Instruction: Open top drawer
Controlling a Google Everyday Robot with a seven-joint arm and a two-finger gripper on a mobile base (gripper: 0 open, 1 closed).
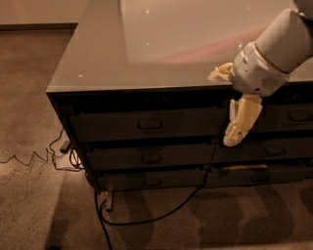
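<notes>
Glossy grey cabinet top (146, 53) spans 11 to 2 o'clock and carries a pale light reflection. Speckled brown carpet (34, 205) covers 6 to 10 o'clock. Pale wall (39, 10) at 11 o'clock. Black cables (146, 223) lie at 7 o'clock. The gripper (239, 119) hangs at 3 o'clock.
</notes>
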